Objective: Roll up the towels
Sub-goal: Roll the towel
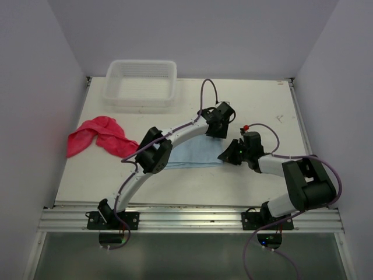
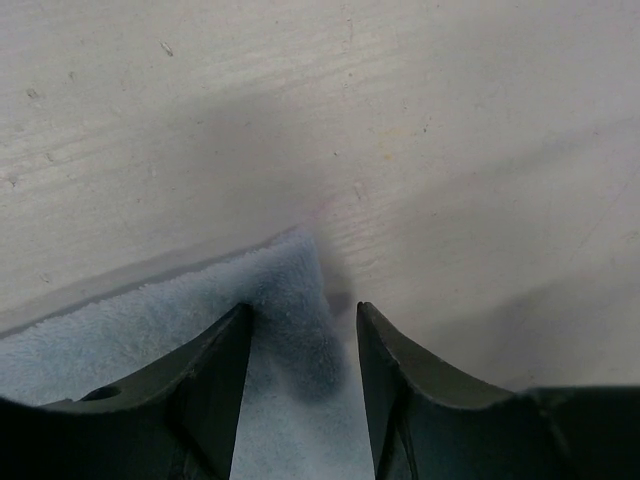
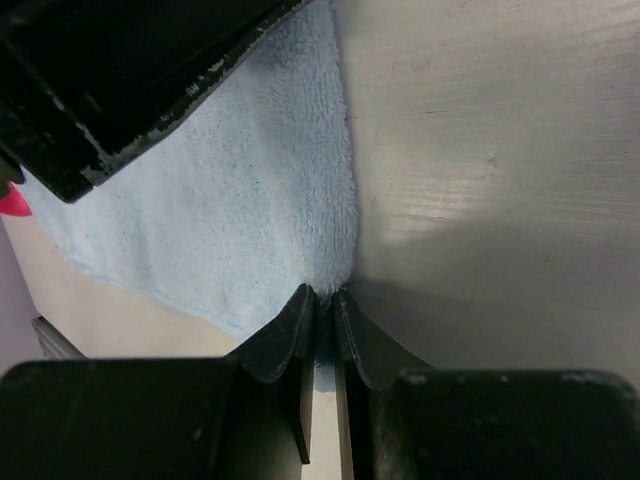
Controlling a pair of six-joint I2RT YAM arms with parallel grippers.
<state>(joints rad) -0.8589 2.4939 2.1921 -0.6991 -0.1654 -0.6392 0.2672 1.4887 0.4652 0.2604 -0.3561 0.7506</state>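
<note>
The light blue towel [image 1: 192, 154] lies flat in the middle of the table, partly hidden under my left arm. My left gripper [image 1: 217, 129] stands over its far right corner. In the left wrist view the jaws of that gripper [image 2: 303, 315] are apart, with the raised corner of the blue towel [image 2: 280, 290] between them. My right gripper [image 3: 324, 295] is shut on the near right corner of the blue towel [image 3: 250, 180], seen from above at the towel's right edge [image 1: 226, 154]. The pinkish-red towel [image 1: 96, 137] lies crumpled at the table's left side, away from both grippers.
A clear plastic basket [image 1: 140, 81] stands at the back left of the table. My left arm [image 3: 120, 80] crosses above the blue towel. White walls close in the table on three sides.
</note>
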